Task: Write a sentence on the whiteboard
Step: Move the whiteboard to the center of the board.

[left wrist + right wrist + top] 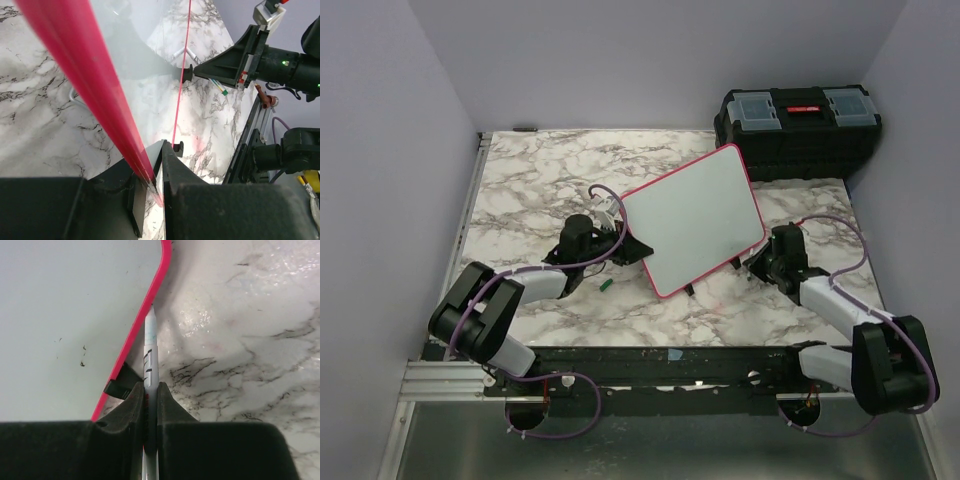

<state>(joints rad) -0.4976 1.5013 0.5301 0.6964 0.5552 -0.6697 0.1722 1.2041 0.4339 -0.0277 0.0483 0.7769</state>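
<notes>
Left gripper (154, 165) clamped on whiteboard (695, 215) edge, right gripper (150, 390) pinching marker (151, 345), seemingly beside frame (145, 310)

The whiteboard (695, 220) spans mid-worktop (520, 180), with the left gripper (625, 243) clamped on its left edge and the right gripper (757, 262), holding a marker (151, 335), at its right. The far-left marble is open. A toolbox (798, 125) blocks the far-right corner.

A black toolbox (798, 130) with a red latch and two clear-lidded compartments stood at the back right. The marble table (540, 180) spread out in front of it and to its left. A small green piece (606, 286) lay well apart from the toolbox, nearer and leftward.
</notes>
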